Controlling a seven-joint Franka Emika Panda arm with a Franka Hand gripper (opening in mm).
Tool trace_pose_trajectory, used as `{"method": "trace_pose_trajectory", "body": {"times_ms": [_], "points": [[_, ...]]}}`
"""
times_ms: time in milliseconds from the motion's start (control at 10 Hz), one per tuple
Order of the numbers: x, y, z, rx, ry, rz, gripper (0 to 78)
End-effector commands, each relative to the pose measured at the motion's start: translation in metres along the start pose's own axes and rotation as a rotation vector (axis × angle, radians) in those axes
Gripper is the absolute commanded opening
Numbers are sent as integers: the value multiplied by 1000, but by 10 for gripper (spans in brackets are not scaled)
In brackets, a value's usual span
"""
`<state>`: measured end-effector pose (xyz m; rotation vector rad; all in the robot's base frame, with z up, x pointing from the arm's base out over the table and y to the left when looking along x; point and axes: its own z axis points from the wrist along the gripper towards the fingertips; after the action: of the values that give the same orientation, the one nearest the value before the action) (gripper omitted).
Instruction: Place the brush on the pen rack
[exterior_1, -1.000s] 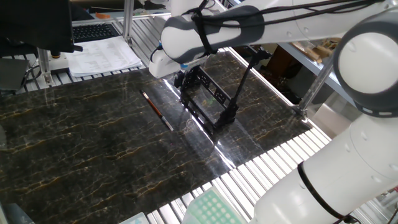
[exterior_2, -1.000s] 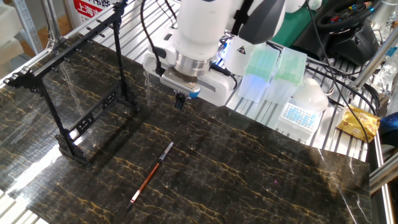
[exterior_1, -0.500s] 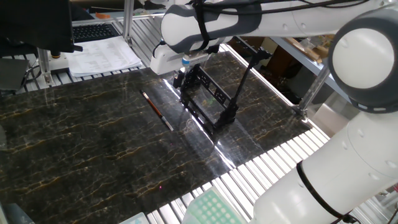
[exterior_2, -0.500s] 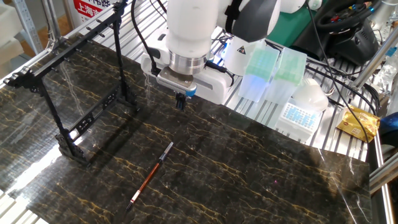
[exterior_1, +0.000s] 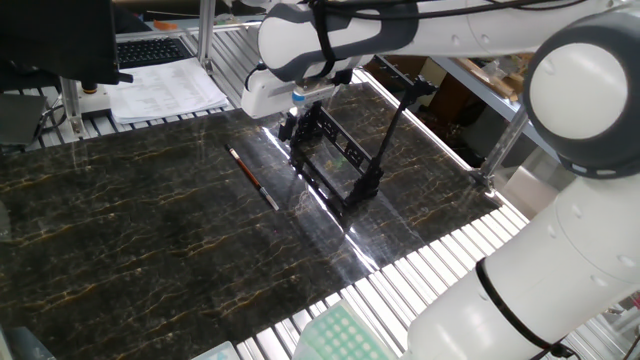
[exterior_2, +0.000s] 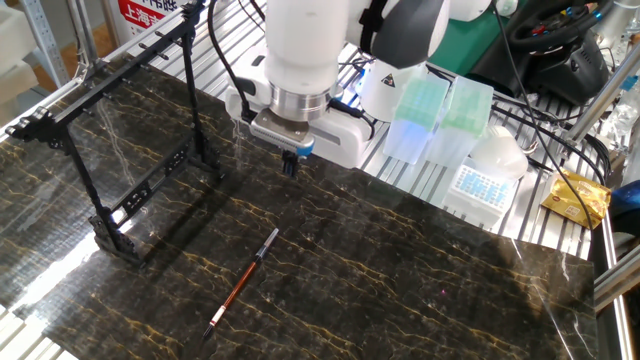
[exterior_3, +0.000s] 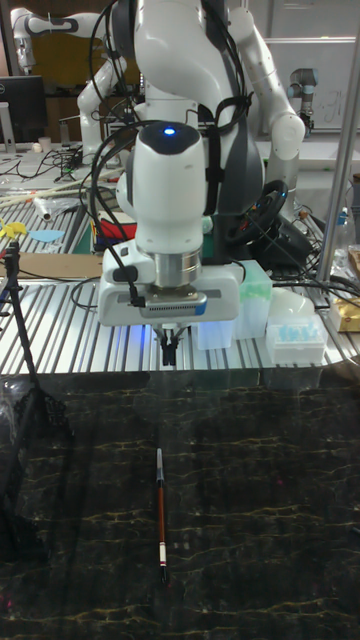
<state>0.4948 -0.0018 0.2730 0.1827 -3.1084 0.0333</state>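
Here, on the marble-patterned table (exterior_2: 420, 270): brush (exterior_2: 243, 281) lying flat and free, well apart from the black pen rack (exterior_2: 120, 150) — gripper (exterior_2: 290, 160) above the far edge, fingers seemingly pressed together, empty.

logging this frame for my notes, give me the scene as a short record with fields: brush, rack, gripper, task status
brush: lies flat on the dark marble table top, untouched
pen rack: black frame stand, upright, apart from the brush, nothing on it
gripper: hangs above the table beyond the brush, fingers close together, holding nothing
other items: pale green boxes at the table edge
task status: brush not yet picked up
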Motion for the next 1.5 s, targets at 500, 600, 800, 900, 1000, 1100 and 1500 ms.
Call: {"method": "trace_pose_trajectory", "body": {"times_ms": [500, 600, 800, 900, 1000, 1100, 1500], "points": [[-9, -3, -1, -19, 26, 2, 0], [-10, -3, 3, -19, 27, 2, 0], [-10, -3, 12, -24, 24, 1, 0], [-11, -4, 14, -24, 25, 2, 0], [-12, -4, 15, -24, 25, 3, 0], [-13, -4, 15, -24, 25, 4, 0], [-15, -5, 19, -27, 24, 1, 0]]}}
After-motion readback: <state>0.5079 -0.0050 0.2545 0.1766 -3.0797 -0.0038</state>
